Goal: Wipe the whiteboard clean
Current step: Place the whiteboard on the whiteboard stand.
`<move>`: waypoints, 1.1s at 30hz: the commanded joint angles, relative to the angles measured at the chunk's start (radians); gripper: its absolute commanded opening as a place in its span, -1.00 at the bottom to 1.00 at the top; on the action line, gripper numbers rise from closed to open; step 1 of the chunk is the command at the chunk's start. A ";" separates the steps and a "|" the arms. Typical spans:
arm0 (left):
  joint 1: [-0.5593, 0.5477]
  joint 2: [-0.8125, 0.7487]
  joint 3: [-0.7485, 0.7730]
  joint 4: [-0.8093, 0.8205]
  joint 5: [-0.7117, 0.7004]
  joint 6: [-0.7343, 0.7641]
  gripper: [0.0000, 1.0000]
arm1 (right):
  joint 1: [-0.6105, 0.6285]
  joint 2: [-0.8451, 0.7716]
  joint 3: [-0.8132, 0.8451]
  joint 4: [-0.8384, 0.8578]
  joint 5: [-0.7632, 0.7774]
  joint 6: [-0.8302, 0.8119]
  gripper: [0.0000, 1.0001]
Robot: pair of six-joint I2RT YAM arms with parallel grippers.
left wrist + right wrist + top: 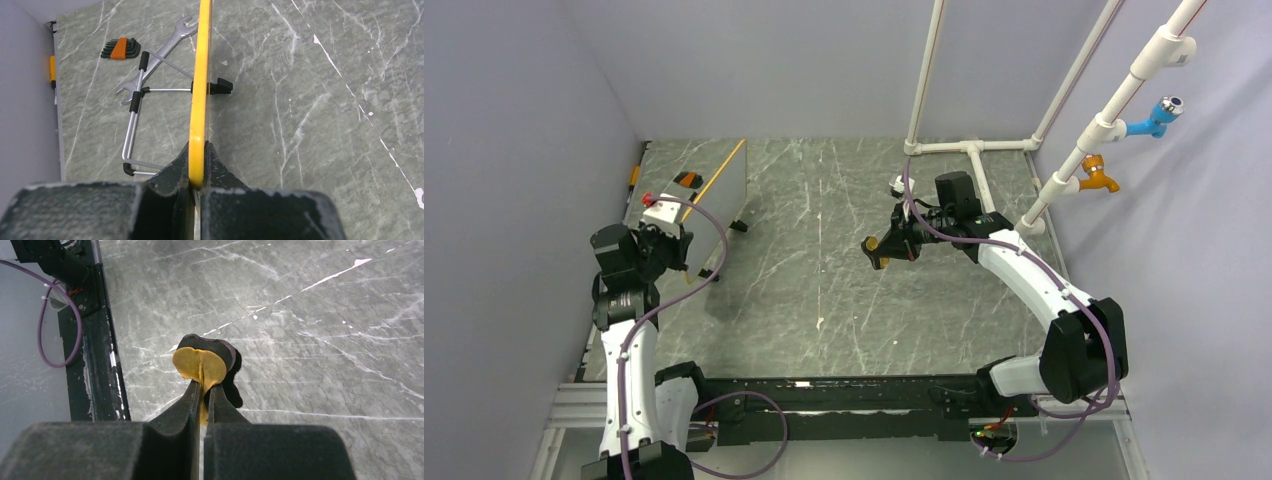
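The whiteboard stands on edge at the back left of the table, held up by a wire stand. In the left wrist view I see only its yellow-orange frame, edge-on, and its writing is hidden. My left gripper is shut on the near end of that frame. My right gripper hovers over the middle of the table, to the right of the board and apart from it. It is shut on a small orange eraser with a black felt face.
A wrench and an orange-and-black hex key set lie behind the board by the left wall. White pipes with a blue tap and an orange tap stand at the back right. A black rail runs along the near edge.
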 commanded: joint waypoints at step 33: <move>0.024 0.027 -0.110 0.242 -0.174 0.060 -1.00 | -0.001 -0.041 -0.006 0.022 -0.056 -0.028 -1.00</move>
